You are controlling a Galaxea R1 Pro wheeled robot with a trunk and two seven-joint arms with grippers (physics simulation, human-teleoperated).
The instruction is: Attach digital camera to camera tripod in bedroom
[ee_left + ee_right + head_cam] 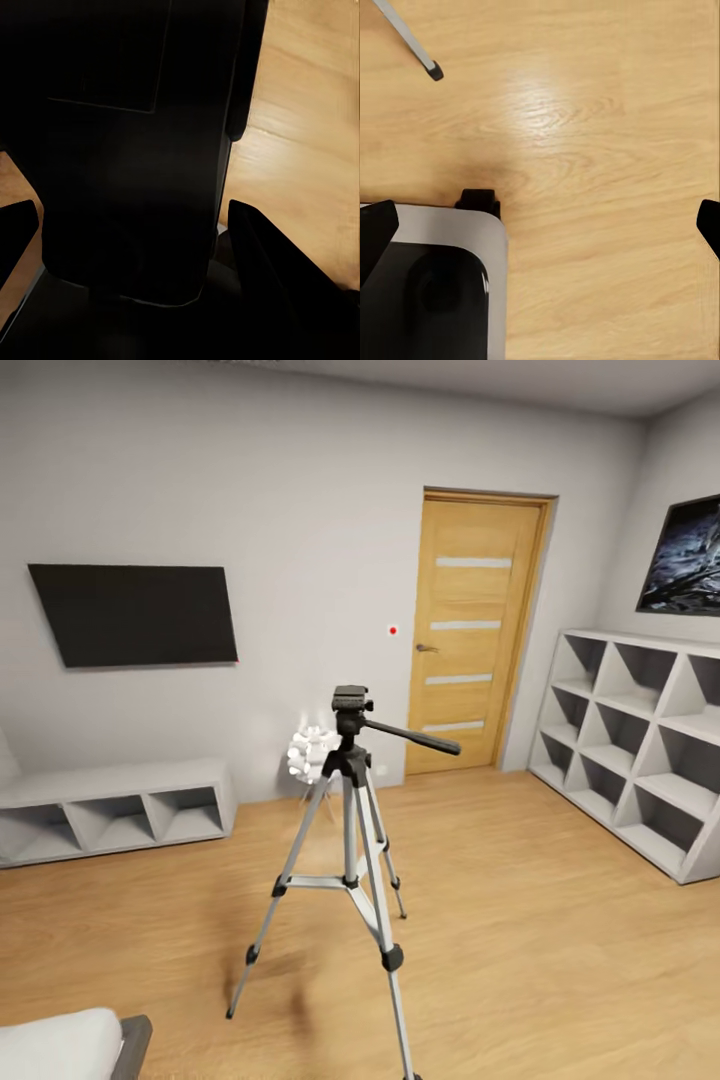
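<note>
Camera tripod [350,840] stands mid-frame on the plank floor [520,920], head bare, ready for mounting. Right gripper [540,225] released, holding nothing. Left gripper [131,232]: grasp cannot be determined; dark bulk between fingertips, possibly the digital camera.

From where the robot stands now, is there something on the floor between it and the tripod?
Nothing visible. The camera tripod stands alone on bare wood floor; the low shelf and cube shelving sit along the walls.

From where I stand, nothing carries readable writing: no words, brands or numbers on the camera tripod [350,800], the door [470,630], the black TV [135,613] or the shelving [640,740].
</note>
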